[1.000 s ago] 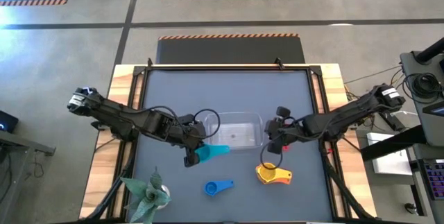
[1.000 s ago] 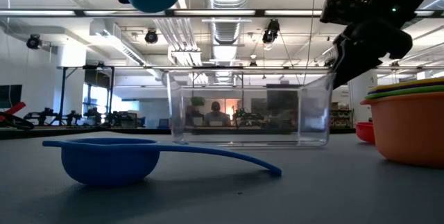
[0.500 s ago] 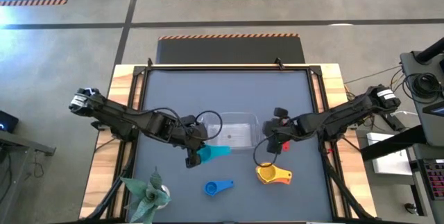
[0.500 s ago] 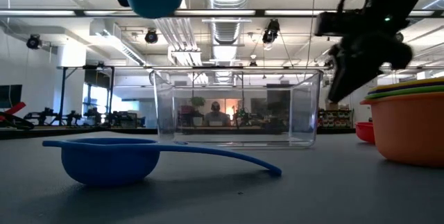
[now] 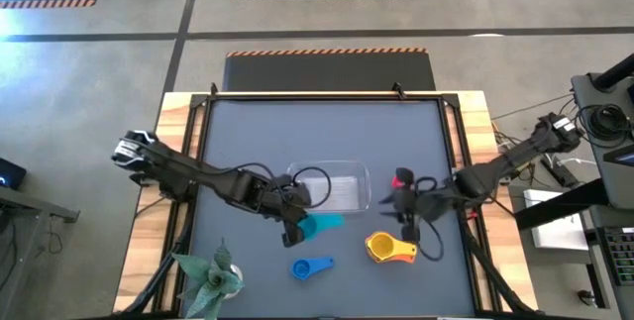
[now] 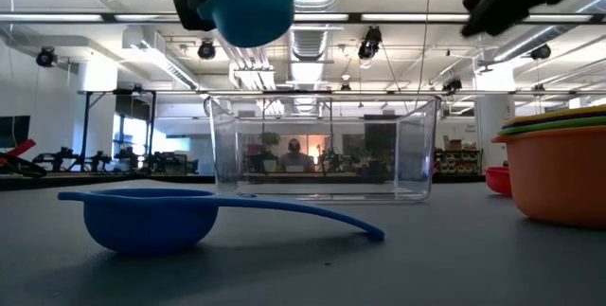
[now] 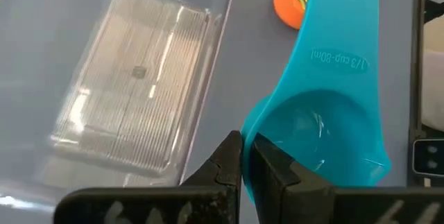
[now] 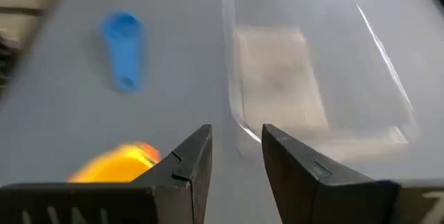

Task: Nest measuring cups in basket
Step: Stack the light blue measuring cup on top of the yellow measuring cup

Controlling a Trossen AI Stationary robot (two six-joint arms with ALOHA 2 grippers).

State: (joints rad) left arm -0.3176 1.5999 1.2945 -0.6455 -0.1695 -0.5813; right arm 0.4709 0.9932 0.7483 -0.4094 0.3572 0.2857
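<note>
- While the left gripper [image 7: 242, 156] pinched the rim of the teal cup [image 7: 326, 123], it held that cup in the air just in front of the basket [image 5: 332, 183], at the basket's near left corner in the high view.
- Its fingers were pressed together on the cup's wall, and the cup's handle pointed away from the gripper toward the stack [image 5: 388, 249].
- The basket sat near the middle of the grey table [image 5: 258, 132], upright and with no cup in it.
- The right gripper [image 8: 236, 151] hung above the table just right of the basket, its fingers a little apart and holding nothing.
- The stack of nested cups, orange outermost with yellow showing inside, rested on the table in front of the right gripper; green and purple rims showed in the low view.
- The blue cup [image 5: 309, 266] lay alone on the table near the front edge, its handle pointing toward the stack.
- A red cup [image 6: 498, 179] sat behind the stack in the low view.
- A green plant [image 5: 210, 275] stood at the front left corner.
</note>
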